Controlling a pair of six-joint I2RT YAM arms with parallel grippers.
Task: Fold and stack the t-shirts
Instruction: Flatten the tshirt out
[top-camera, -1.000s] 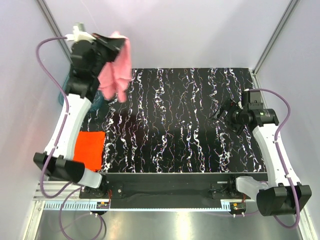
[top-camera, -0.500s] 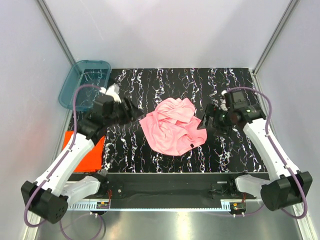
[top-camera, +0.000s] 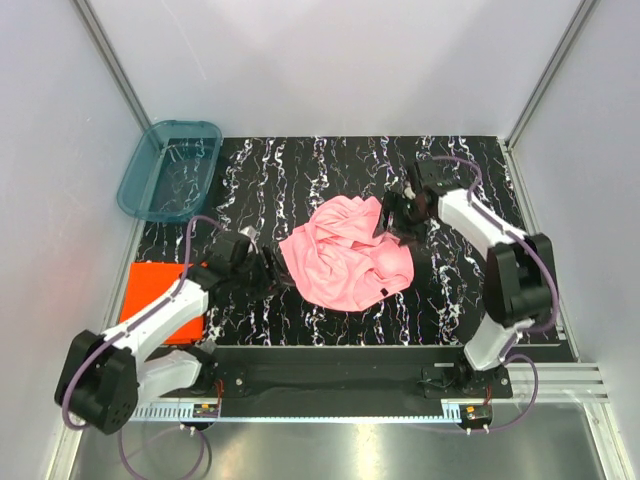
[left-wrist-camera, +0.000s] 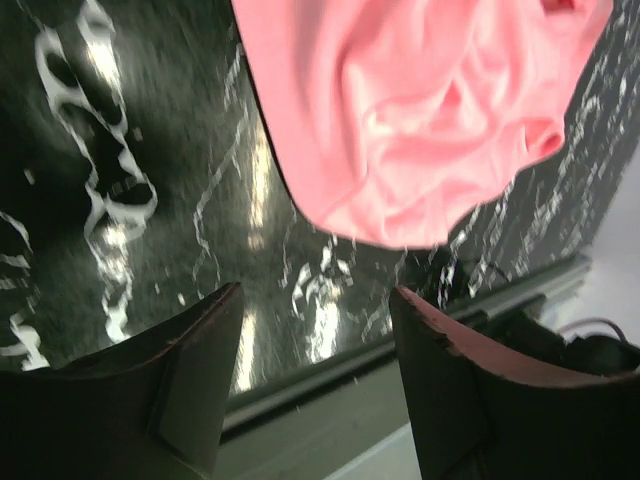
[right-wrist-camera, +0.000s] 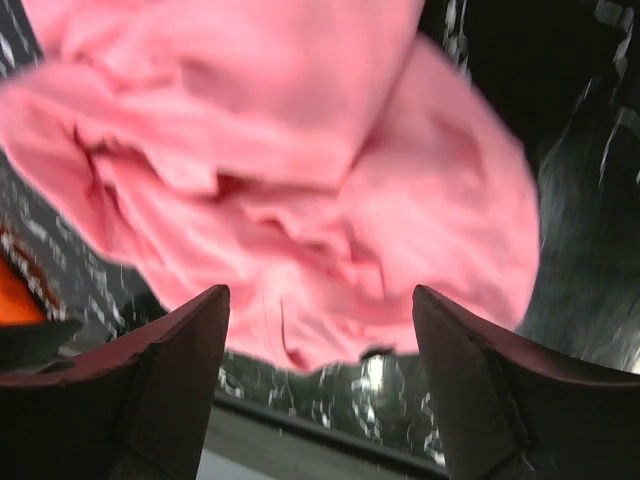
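Note:
A light pink t-shirt (top-camera: 345, 255) lies crumpled in a heap at the middle of the black marbled table (top-camera: 450, 300). An orange-red t-shirt (top-camera: 160, 290) lies flat and folded at the near left, partly under my left arm. My left gripper (top-camera: 268, 272) sits low just left of the pink heap, open and empty. In the left wrist view the pink t-shirt (left-wrist-camera: 420, 110) lies beyond the gripper (left-wrist-camera: 315, 300). My right gripper (top-camera: 392, 220) hovers over the heap's far right edge, open, with the pink t-shirt (right-wrist-camera: 300, 160) spread ahead of the gripper (right-wrist-camera: 320, 300).
A teal see-through tub (top-camera: 170, 168) stands at the far left corner, jutting past the marbled top's left edge. Grey walls close in the back and both sides. The table's near edge and a metal rail (top-camera: 330, 410) run along the arms' bases.
The left gripper let go of the pink t-shirt, which dropped from the air onto the table's middle. The left arm came down beside it. The right arm swung in to its far right edge.

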